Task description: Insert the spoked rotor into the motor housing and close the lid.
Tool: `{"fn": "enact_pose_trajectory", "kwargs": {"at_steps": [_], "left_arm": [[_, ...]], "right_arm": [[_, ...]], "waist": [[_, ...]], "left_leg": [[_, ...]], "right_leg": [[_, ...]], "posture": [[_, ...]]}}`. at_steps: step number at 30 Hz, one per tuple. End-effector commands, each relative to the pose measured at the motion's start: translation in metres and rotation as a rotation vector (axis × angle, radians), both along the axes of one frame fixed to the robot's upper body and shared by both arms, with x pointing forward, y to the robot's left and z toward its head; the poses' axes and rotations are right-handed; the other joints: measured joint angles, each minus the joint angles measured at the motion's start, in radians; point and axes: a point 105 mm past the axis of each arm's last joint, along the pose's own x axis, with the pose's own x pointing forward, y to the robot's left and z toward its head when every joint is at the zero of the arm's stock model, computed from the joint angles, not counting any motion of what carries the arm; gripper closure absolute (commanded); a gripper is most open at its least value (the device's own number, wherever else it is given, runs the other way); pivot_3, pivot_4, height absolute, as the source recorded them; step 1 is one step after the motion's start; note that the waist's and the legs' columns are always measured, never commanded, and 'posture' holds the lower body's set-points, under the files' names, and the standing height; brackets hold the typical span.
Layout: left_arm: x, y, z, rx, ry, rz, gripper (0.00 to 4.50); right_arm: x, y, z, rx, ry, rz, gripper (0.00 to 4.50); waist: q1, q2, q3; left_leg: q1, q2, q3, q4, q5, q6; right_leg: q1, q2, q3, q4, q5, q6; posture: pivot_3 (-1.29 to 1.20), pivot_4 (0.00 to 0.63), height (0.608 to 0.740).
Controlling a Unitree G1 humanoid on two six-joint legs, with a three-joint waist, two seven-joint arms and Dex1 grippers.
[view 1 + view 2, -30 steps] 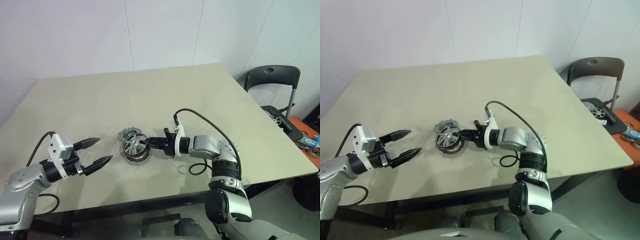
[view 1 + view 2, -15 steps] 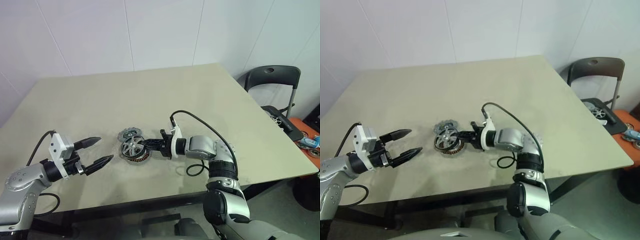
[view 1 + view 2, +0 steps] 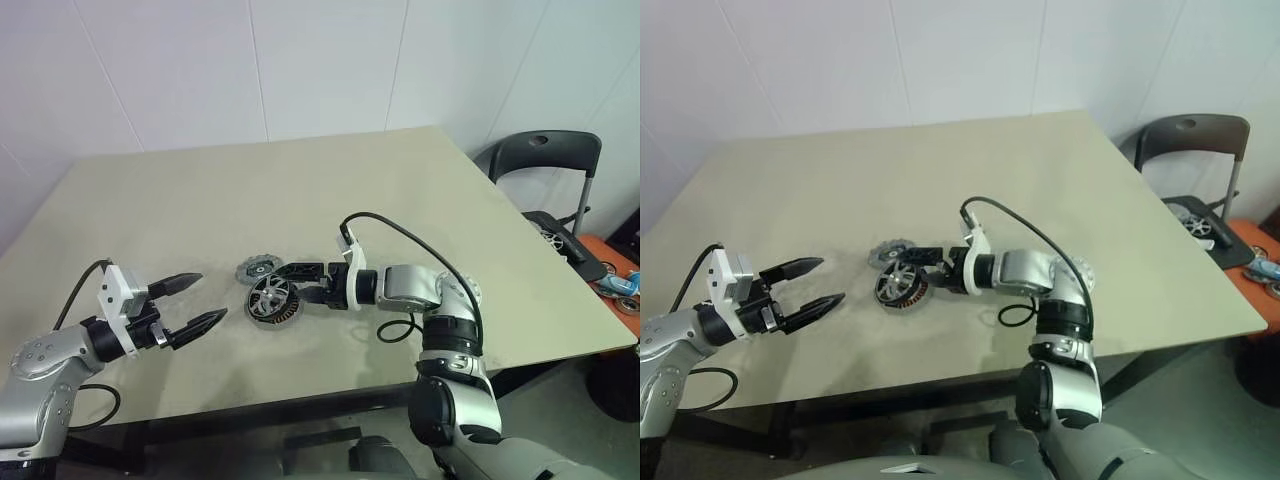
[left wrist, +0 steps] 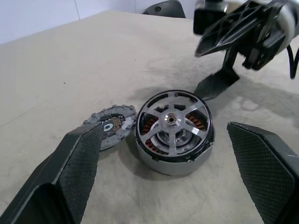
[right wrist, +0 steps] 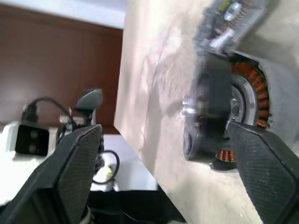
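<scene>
The spoked rotor (image 4: 174,120) rests tilted on top of the motor housing (image 4: 174,164), near the table's middle. Copper windings show through its gaps. In the right wrist view the dark rotor rim (image 5: 212,100) stands slightly off the housing (image 5: 273,100). The notched grey lid (image 3: 255,269) lies flat on the table, touching the housing's far left side. My right gripper (image 3: 297,282) hangs open just right of the rotor, one finger above and one below, holding nothing. My left gripper (image 3: 209,298) is open and empty, left of the parts and pointing at them.
The beige table (image 3: 300,190) has bare room all around the parts. A black chair (image 3: 545,158) stands off the table's right edge, with a dark tray of small parts (image 3: 565,240) beside it. My right arm's cable (image 3: 400,235) loops over the table.
My right gripper opened and let go of the rotor, then rose slightly. The rotor, earlier held tilted over the housing, now rests on it, still tilted. The left arm stayed still.
</scene>
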Motion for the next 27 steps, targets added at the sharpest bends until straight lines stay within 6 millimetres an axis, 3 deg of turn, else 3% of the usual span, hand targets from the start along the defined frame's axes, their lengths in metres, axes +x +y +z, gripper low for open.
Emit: {"fn": "enact_pose_trajectory", "kwargs": {"at_steps": [1, 6, 11, 15, 19, 25, 27], "left_arm": [[0.003, 0.001, 0.006, -0.004, -0.034, -0.007, 0.00], [0.004, 0.001, 0.005, -0.006, -0.033, -0.010, 0.00], [0.003, 0.005, 0.001, -0.013, -0.023, 0.007, 0.00], [0.000, 0.009, -0.008, -0.017, -0.005, 0.033, 0.00], [-0.002, 0.010, -0.013, -0.022, 0.005, 0.049, 0.00], [-0.006, 0.010, -0.019, -0.015, 0.021, 0.060, 0.00], [-0.007, 0.008, -0.019, -0.019, 0.018, 0.062, 0.00]], "right_arm": [[0.000, -0.009, 0.029, -0.041, -0.154, 0.062, 0.02], [0.003, -0.031, 0.038, -0.255, -0.303, 0.115, 0.02], [0.005, -0.023, 0.054, -0.372, -0.640, 0.182, 0.02], [0.007, -0.001, 0.055, -0.319, -0.874, 0.261, 0.94], [0.008, 0.015, 0.045, -0.353, -1.059, 0.361, 2.31], [0.019, 0.037, 0.028, -0.371, -1.121, 0.390, 4.46], [0.021, 0.043, 0.022, -0.377, -1.136, 0.404, 4.48]], "waist": [[0.001, 0.000, 0.000], [-0.001, 0.001, 0.000], [0.000, 0.001, 0.000], [0.002, 0.000, 0.000], [0.005, 0.000, 0.000], [0.005, 0.000, 0.000], [0.005, 0.000, 0.000]], "left_leg": [[0.000, 0.000, 0.000, 0.000, 0.000, 0.000], [0.000, 0.000, 0.000, 0.000, 0.000, 0.000], [-0.001, 0.000, 0.001, -0.001, 0.000, 0.000], [-0.001, 0.001, 0.000, -0.001, 0.000, 0.000], [-0.001, 0.001, -0.003, 0.000, 0.000, 0.000], [-0.001, 0.001, -0.005, 0.000, 0.000, 0.000], [-0.001, 0.000, -0.005, -0.001, 0.000, 0.000]], "right_leg": [[0.000, 0.000, 0.000, 0.000, 0.000, 0.000], [0.000, 0.000, 0.000, -0.001, 0.000, 0.000], [-0.001, 0.000, 0.000, -0.002, 0.000, 0.000], [0.000, 0.000, 0.000, -0.003, 0.000, 0.000], [0.000, -0.002, -0.001, -0.003, 0.000, 0.000], [0.000, -0.003, -0.002, -0.003, 0.000, 0.000], [0.000, -0.003, -0.002, -0.003, 0.000, 0.000]], "posture": [[0.00, 0.000, 0.740], [0.00, 0.000, 0.740], [0.00, 0.000, 0.740], [0.00, 0.000, 0.740], [0.00, 0.000, 0.740], [0.00, 0.000, 0.740], [0.00, 0.000, 0.740]]}}
